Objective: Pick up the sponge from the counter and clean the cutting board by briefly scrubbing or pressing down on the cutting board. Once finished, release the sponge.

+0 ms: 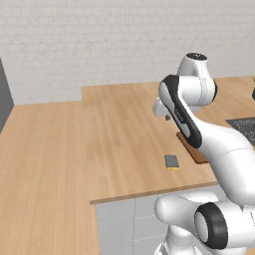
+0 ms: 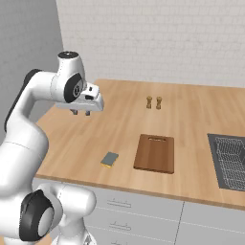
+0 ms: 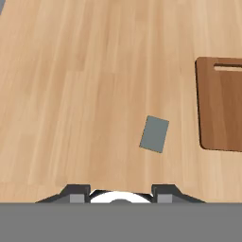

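Note:
The sponge [image 1: 171,161] [image 2: 110,159] [image 3: 154,133] lies flat on the light-wood counter [image 1: 124,129] [image 2: 119,124] near its front edge, grey-green top over a yellow layer. Just to its right lies the reddish-brown cutting board [image 2: 154,153] [image 3: 221,104], partly hidden behind my arm in the left base view [image 1: 191,146]. My gripper [image 2: 81,113] [image 1: 167,117] [image 3: 120,194] hangs high above the counter, behind and to the left of the sponge. It is open, with nothing between its fingers.
Two small wooden shakers [image 2: 153,102] stand on the counter behind the board. A dark grid-patterned sink basket [image 2: 229,160] [image 1: 244,124] sits at the right. The counter ends at the left, with wood floor [image 1: 45,159] beyond. A white brick wall runs behind.

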Tool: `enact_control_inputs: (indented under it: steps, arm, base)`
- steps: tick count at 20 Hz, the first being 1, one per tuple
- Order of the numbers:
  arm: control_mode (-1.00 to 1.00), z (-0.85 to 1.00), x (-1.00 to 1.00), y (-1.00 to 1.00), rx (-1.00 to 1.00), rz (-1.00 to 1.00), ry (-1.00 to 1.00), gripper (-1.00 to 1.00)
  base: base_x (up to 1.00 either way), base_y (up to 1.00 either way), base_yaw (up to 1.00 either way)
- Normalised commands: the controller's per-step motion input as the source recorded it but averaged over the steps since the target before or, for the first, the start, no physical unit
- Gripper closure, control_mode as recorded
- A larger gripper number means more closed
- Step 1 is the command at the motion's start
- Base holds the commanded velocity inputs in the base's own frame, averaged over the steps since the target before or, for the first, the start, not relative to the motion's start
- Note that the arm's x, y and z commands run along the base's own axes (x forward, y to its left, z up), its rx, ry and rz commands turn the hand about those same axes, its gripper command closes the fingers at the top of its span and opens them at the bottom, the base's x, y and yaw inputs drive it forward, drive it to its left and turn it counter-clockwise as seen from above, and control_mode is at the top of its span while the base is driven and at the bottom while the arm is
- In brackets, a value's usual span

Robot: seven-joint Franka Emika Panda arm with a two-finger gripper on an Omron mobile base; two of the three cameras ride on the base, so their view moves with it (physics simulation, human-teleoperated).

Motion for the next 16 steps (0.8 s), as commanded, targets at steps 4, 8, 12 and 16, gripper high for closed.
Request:
enact_control_inputs:
  steps: [4, 8, 12, 16]
  arm:
    - [-1.0, 0.0, 0.0, -0.04, 0.0, 0.0, 0.0, -1.0]
    - [-1.0, -0.26, 0.0, -0.11, 0.0, 0.0, 0.0, -1.0]
    - [-1.0, -0.68, 0.0, -0.31, 0.0, -0.02, 0.0, -1.0]
    - [-1.0, -0.72, 0.0, -0.29, 0.0, -0.07, 0.0, -1.0]
  base:
    - [0.0, 0.0, 0.0]
    - [0.0, 0.0, 0.0]
    - [0.0, 0.0, 0.0]
    - [0.0, 0.0, 0.0]
